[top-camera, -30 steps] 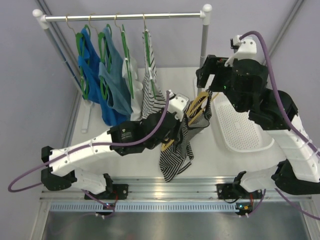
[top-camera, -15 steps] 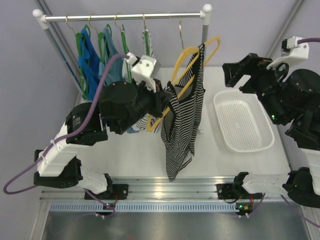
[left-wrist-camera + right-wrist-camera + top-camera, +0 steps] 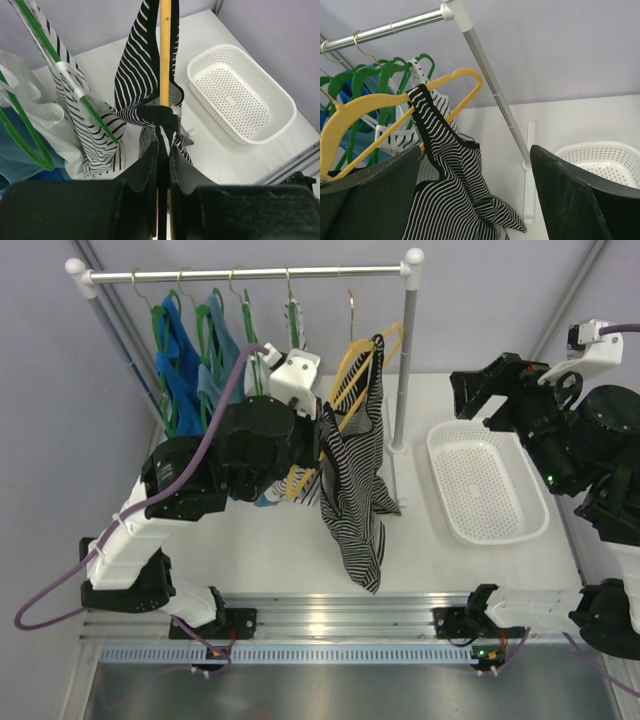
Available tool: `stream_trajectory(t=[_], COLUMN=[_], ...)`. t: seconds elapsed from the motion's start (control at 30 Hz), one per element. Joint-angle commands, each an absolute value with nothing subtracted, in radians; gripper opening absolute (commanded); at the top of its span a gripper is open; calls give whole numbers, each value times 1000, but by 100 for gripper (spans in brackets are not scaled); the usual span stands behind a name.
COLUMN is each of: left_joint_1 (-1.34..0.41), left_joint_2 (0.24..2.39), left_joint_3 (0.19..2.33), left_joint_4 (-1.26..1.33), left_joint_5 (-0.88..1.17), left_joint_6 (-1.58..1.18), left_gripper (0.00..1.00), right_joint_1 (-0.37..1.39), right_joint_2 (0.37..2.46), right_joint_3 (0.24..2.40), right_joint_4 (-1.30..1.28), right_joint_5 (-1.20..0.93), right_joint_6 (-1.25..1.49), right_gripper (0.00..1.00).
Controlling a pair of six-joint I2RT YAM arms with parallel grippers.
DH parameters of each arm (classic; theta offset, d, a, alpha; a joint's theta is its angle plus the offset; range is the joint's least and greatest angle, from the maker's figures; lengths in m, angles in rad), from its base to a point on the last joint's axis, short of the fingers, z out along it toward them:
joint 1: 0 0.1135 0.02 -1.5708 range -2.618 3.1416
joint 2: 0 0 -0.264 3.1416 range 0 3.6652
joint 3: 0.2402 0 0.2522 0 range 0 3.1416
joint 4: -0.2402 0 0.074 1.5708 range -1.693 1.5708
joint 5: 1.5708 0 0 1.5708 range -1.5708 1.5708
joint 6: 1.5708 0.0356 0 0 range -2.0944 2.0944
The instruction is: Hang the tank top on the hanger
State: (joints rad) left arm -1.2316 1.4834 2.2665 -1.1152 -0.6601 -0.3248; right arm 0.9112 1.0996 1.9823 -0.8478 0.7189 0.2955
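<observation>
A white basket (image 3: 487, 495) stands on the right part of the table (image 3: 420, 560), and its perforated floor shows from wall to wall. The left gripper (image 3: 162, 125) has its jaws pressed together on the lower bar of the hanger (image 3: 165, 50), and they pinch with it a fold of the black edging of the tank top (image 3: 132, 75). The tank top hangs on this hanger just beside the right post of the rail (image 3: 250, 273). One black strap lies over the hanger's shoulder, and the striped body falls down toward the near edge of the table. Whether the metal hook sits on the rail, I cannot tell. The right gripper (image 3: 475, 165) has its jaws spread wide and they touch nothing. The left arm rises from its base with a bent elbow, and the wrist is high, close to the rail. To its left hang green hangers (image 3: 165, 350) with blue tops (image 3: 215, 410) and a paler striped top (image 3: 82, 130). The right arm is lifted over the right side, above the basket, and points toward the tank top.
</observation>
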Motion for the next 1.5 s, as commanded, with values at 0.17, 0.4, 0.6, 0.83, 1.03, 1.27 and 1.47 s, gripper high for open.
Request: stream_trajectory(t=[0.17, 0.4, 0.6, 0.83, 1.03, 1.27, 1.47], left_joint_1=[-1134, -959, -911, -911, -925, -942, -950], left_joint_2=[1428, 1503, 1595, 1614, 1536, 1375, 1312], left_joint_3=[2166, 2177, 2292, 2298, 2160, 2014, 2036], left_joint_4=[-1040, -927, -882, -831, -815, -864, -966], left_joint_5=[-634, -450, -411, -396, -434, -471, -387], left_joint_6=[-342, -290, -282, -321, -365, -405, -420], left_gripper=[0, 0, 0, 0, 0, 0, 0], right_joint_1=[905, 907, 907, 907, 907, 908, 907], right_joint_2=[1077, 1072, 1057, 1049, 1042, 1048, 1052], right_joint_3=[1941, 1905, 1876, 1862, 1835, 1812, 1801], right_joint_4=[-816, -813, -811, -813, -807, -799, -795], right_joint_5=[726, 707, 703, 686, 680, 666, 658], right_joint_6=[296, 307, 311, 313, 314, 319, 325], right_gripper=[90, 90, 90, 90, 90, 91, 90])
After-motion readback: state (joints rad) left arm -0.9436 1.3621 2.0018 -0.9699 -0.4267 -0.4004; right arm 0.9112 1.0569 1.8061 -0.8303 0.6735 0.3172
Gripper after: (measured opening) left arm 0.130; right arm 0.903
